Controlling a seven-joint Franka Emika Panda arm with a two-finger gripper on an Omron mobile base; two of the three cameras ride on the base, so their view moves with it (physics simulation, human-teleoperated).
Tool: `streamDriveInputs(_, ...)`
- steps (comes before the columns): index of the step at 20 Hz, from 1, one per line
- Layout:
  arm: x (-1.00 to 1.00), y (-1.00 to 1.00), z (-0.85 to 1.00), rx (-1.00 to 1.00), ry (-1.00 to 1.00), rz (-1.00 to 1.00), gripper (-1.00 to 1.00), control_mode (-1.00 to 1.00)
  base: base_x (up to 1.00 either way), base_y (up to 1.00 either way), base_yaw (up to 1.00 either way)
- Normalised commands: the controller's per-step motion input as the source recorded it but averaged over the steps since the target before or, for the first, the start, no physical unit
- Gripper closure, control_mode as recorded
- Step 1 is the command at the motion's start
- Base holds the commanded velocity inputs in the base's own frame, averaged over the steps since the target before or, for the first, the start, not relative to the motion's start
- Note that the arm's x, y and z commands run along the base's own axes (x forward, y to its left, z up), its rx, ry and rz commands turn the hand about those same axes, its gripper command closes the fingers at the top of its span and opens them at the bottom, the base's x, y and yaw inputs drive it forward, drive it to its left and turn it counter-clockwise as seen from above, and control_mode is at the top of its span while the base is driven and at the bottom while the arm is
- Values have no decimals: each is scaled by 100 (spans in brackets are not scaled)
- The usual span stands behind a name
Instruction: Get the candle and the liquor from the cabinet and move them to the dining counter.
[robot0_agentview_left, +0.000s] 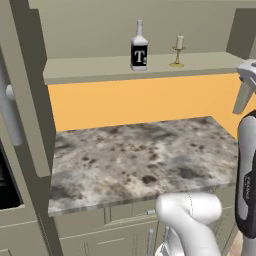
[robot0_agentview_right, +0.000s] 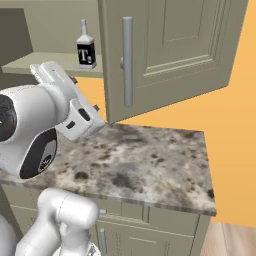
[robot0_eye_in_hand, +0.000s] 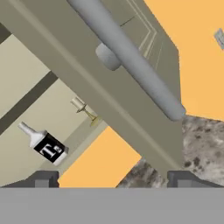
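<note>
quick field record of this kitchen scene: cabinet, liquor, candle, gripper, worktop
cabinet: door swung open, shelf exposed
liquor: bottle upright on the shelf, left of the candle
candle: candle upright on its brass stick, apart from the bottle
gripper: gripper open, holding nothing, near the door's bar handle
worktop: marble worktop below the shelf

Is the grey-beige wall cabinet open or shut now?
Open: the panelled door stands swung out, and the white bottle on the shelf is visible.
</note>
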Motion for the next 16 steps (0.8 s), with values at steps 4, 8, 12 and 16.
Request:
streamDriveInputs(4, 23, 60, -2, 2, 0, -20, -100, -100, 0, 0, 0)
streamDriveInputs(8, 34, 42, 0, 13, 9, -34, -100, -100, 0, 0, 0)
streamDriveInputs(12, 45, 19, -12, 13, 3, -30, -100, -100, 0, 0, 0)
streamDriveInputs(16, 54, 9, -8, 14, -2, -30, -100, -100, 0, 0, 0)
